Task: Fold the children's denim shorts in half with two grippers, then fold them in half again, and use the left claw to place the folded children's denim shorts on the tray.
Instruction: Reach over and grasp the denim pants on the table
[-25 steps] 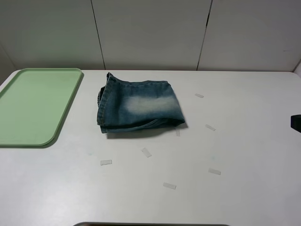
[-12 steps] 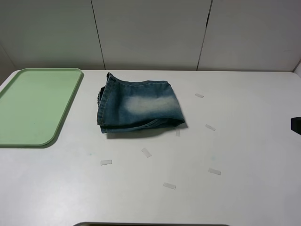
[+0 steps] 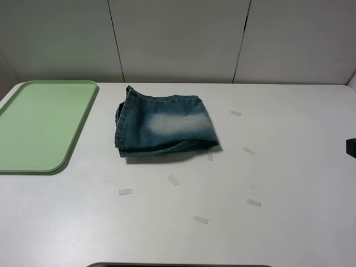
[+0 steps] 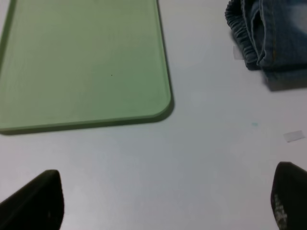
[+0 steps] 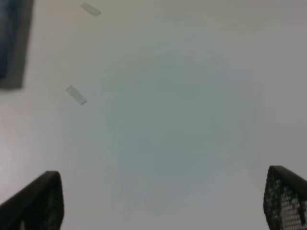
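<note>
The children's denim shorts (image 3: 164,125) lie folded in a compact stack on the white table, elastic waistband to the left, a pale bleached patch on top. The pale green tray (image 3: 39,125) lies empty at the left. In the left wrist view my left gripper (image 4: 163,206) is open and empty over bare table, near the tray's corner (image 4: 81,62), with the shorts' waistband (image 4: 268,33) further off. My right gripper (image 5: 163,206) is open and empty over bare table, well away from the shorts' edge (image 5: 9,38). Only a black bit of the right arm (image 3: 351,147) shows at the right edge.
Several small strips of clear tape lie on the table in front of and right of the shorts, such as one strip (image 3: 173,179) and another (image 3: 253,202). A white panelled wall (image 3: 178,39) stands behind the table.
The black bit of the right arm at the right edge has drawn slightly further out of view. The shorts and tray have not moved.
</note>
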Controlling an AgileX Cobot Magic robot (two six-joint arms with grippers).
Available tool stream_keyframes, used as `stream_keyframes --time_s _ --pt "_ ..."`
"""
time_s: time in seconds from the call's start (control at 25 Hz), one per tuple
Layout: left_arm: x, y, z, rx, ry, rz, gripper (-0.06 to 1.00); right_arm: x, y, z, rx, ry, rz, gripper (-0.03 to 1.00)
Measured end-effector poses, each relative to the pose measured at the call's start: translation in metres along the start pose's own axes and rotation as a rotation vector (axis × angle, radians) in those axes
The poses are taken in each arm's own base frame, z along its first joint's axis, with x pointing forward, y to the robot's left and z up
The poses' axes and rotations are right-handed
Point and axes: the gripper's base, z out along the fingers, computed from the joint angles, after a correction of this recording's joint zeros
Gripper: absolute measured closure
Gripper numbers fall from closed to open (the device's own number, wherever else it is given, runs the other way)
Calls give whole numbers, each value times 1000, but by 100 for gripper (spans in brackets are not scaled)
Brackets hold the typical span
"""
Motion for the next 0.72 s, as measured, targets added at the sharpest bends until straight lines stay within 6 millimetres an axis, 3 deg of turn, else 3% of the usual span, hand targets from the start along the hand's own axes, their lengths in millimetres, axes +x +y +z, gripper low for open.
stream_keyframes --time_s 0.72 --pt "0 0 0 0 0 0 9 -1 0 5 7 30 -7 34"
